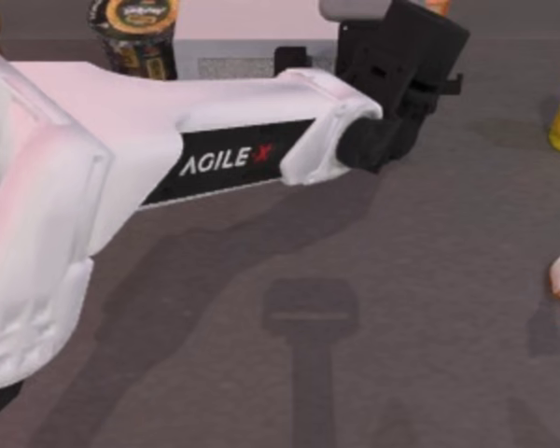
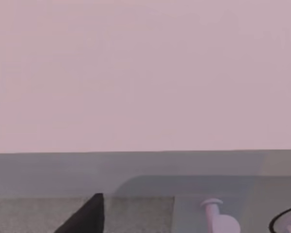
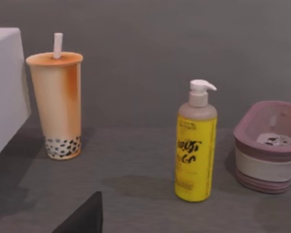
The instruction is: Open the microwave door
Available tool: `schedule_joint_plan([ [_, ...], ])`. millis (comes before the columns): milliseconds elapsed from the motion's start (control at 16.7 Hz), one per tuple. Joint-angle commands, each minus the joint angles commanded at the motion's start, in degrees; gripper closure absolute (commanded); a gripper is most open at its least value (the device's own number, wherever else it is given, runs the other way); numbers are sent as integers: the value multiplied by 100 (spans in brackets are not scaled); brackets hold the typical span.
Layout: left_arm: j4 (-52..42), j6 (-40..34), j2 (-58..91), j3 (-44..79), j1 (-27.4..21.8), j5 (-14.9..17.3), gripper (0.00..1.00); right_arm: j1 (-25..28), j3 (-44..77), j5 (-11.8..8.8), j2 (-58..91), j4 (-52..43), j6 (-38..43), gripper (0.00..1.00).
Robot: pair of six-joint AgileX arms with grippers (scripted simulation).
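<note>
Overhead, the pale microwave (image 1: pixel 252 37) sits under my left gripper (image 1: pixel 420 56); jaws' state unclear.

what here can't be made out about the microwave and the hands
- Microwave, top view: the left arm covers its front, so the door's state is hidden; the frame's top edge cuts it.
- Door, left wrist view: only a strip of mesh window shows; the handle is not clear.
- Left hand: only one dark fingertip shows, left wrist view.
- Right hand: only one dark fingertip shows, right wrist view; absent from the top view.
</note>
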Motion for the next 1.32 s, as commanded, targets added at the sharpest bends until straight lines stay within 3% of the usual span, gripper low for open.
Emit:
schedule_joint_plan([
  [120, 0, 0, 0, 0, 0, 0, 0, 0, 0, 0, 0, 0, 0, 0],
  [900, 0, 0, 0, 0, 0, 0, 98, 0, 0, 0, 0, 0, 0, 0],
  [1320, 0, 0, 0, 0, 0, 0, 100, 0, 0, 0, 0, 0, 0, 0],
])
